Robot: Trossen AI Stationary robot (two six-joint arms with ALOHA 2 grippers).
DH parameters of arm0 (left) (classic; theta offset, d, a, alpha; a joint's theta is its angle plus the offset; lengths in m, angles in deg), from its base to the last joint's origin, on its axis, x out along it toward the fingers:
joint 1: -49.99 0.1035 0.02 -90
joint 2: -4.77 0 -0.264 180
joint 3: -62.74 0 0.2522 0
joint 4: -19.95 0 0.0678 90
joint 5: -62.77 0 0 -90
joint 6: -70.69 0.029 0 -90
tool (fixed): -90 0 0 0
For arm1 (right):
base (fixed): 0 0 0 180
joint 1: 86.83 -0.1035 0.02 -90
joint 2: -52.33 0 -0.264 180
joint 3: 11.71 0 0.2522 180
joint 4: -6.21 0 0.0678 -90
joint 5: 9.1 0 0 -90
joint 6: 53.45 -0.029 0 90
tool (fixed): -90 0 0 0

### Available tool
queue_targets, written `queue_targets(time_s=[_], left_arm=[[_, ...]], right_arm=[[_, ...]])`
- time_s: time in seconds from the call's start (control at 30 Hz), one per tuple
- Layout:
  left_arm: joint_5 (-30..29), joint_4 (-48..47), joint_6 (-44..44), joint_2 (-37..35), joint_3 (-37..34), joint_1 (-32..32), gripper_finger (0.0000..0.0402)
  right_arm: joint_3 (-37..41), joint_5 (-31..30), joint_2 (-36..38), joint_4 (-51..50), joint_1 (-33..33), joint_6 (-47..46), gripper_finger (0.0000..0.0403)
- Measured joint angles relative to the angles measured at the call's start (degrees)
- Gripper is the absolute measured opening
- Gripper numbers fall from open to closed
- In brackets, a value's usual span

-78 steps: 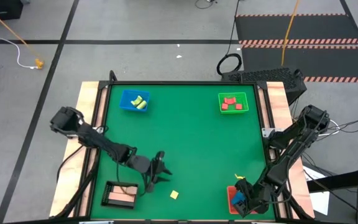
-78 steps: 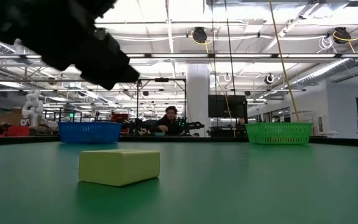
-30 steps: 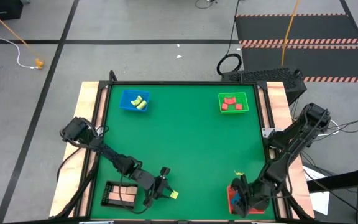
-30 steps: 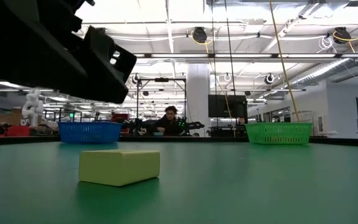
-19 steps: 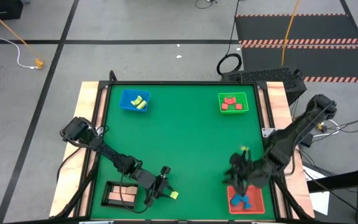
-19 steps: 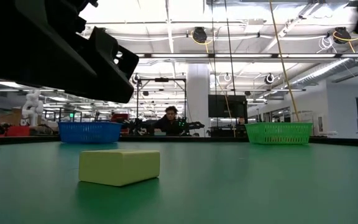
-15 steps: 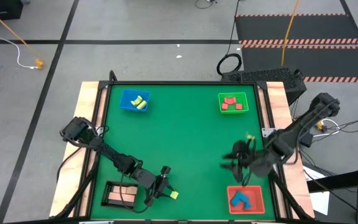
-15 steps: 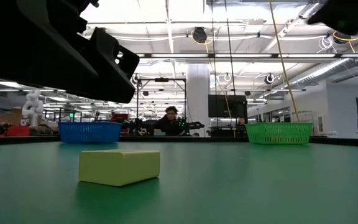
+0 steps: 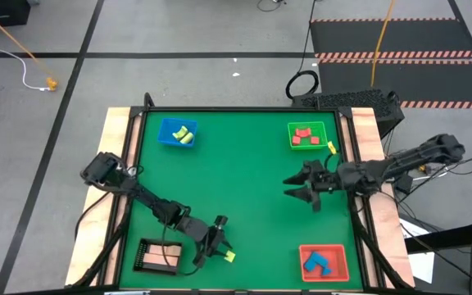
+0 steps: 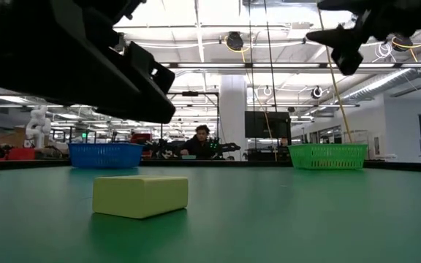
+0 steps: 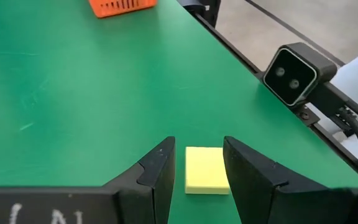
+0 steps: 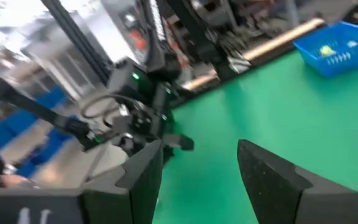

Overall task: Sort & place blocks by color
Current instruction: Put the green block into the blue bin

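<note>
A yellow-green block [image 9: 229,256] lies flat on the green mat near the table's near edge; in the low view the same block [image 10: 140,195] is close up. My left gripper [image 9: 222,242] hovers just beside it, open. In the left wrist view the two fingers [image 11: 197,148] stand on either side of the block [image 11: 207,169] without touching it. My right gripper [image 9: 292,188] is open and empty, raised over the right middle of the mat, and its gap [image 12: 199,146] holds nothing.
Four trays stand at the mat's corners: blue tray [image 9: 177,132] with yellow-green blocks, green tray [image 9: 306,135] with red blocks, red tray [image 9: 324,260] with blue blocks, black tray [image 9: 159,256] with pale pink blocks. The low camera [image 11: 294,73] sits at the near edge.
My right gripper has risen from over the red tray and swung toward the far edge, ending over the mat's right middle. My left gripper has edged slightly toward the yellow-green block. The block has stayed where it was.
</note>
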Motion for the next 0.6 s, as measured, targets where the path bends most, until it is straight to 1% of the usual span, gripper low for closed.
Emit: queue_targets(time_s=[0.1, 0.23, 0.4, 0.6], left_arm=[[0.8, 0.1, 0.1, 0.0, 0.0, 0.8, 0.0136], [1.0, 0.1, 0.3, 0.0, 0.0, 1.6, 0.0136], [1.0, 0.6, 0.0, 0.0, 0.0, 1.9, 0.0136], [1.0, 1.6, -0.1, 0.0, 0.0, 1.9, 0.0136]], right_arm=[[5.2, 4.0, 0.9, 8.3, 3.3, 1.4, 0.0197], [10.5, 6.1, 1.3, 14.0, 6.5, 2.1, 0.0197], [14.2, 7.5, 1.3, 16.2, 8.2, 2.5, 0.0197], [15.6, 7.5, 1.3, 16.3, 8.3, 6.0, 0.0197]])
